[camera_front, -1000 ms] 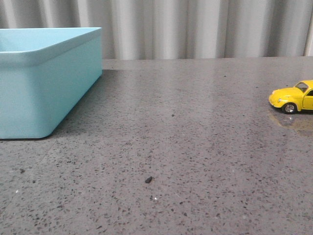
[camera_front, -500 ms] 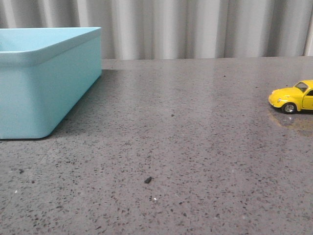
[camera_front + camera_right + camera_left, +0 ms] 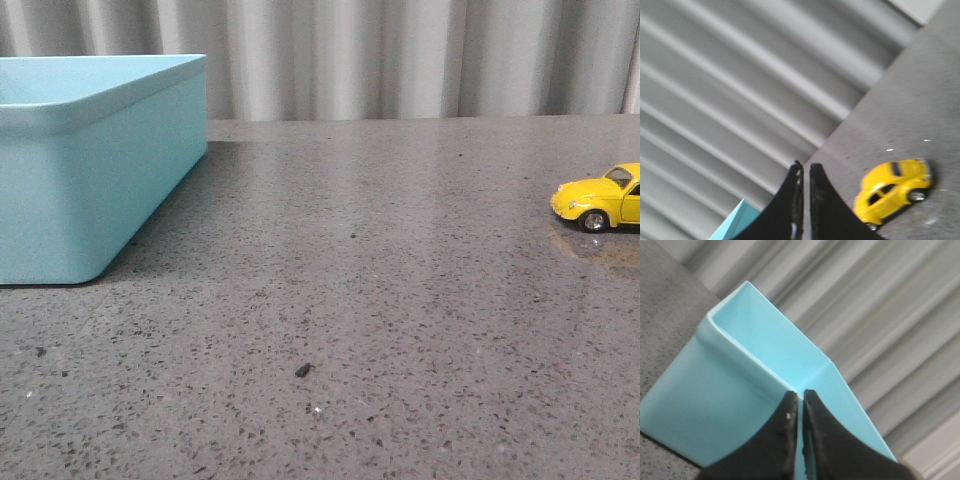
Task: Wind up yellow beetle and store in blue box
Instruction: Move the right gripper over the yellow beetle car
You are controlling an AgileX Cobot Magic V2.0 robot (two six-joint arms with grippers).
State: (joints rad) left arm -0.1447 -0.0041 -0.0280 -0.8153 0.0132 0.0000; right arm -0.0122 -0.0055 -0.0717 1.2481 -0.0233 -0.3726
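**Toy beetle waits at tabletop's edge, far from its box**

The yellow beetle [image 3: 601, 199] stands on its wheels on the grey speckled tabletop [image 3: 400, 300], well apart from the blue box [image 3: 90, 170] and cut off by the right border of the front view, its nose pointing toward the box. Against the picture a second earlier it sits a hair farther from the box; the box itself has not moved. A small dark fleck [image 3: 303, 370] lies on the stone between them, nearer the camera. The left claw [image 3: 801, 405], fingers nearly touching and empty, hangs over the box's near rim. The right claw [image 3: 805, 172], likewise narrowed to a slit and empty, hovers near the beetle [image 3: 892, 190]. Pale pleated curtains [image 3: 400, 55] close the background.
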